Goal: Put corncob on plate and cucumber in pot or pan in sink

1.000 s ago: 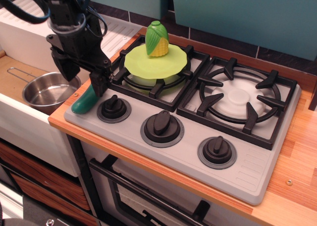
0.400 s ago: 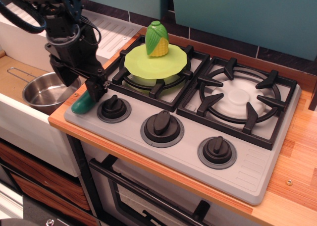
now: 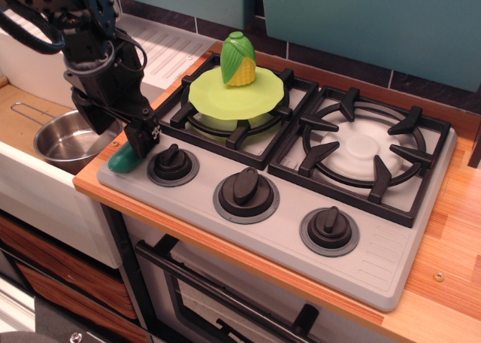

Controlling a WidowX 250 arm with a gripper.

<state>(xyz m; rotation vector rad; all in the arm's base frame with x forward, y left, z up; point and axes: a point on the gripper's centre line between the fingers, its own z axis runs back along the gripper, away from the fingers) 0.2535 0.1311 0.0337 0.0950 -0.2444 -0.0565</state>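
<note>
The corncob (image 3: 237,59) stands upright on the lime-green plate (image 3: 225,98), which rests on the left rear burner. The dark green cucumber (image 3: 120,161) lies at the stove's front left corner; only its lower end shows, the rest is hidden behind my gripper. My gripper (image 3: 119,140) is low over the cucumber with its two black fingers (image 3: 141,138) spread to either side, open. The steel pot (image 3: 60,138) sits in the sink (image 3: 19,113) just to the left, partly hidden by the gripper.
The grey stove (image 3: 376,260) has black grates and three knobs (image 3: 246,189) along its front. A ribbed drainboard (image 3: 169,46) lies behind the sink. A wooden counter edge (image 3: 90,185) runs between stove and sink. A teal wall stands at the back.
My gripper has moved left and down over the cucumber, now covering more of it. The corncob, plate and pot have not moved.
</note>
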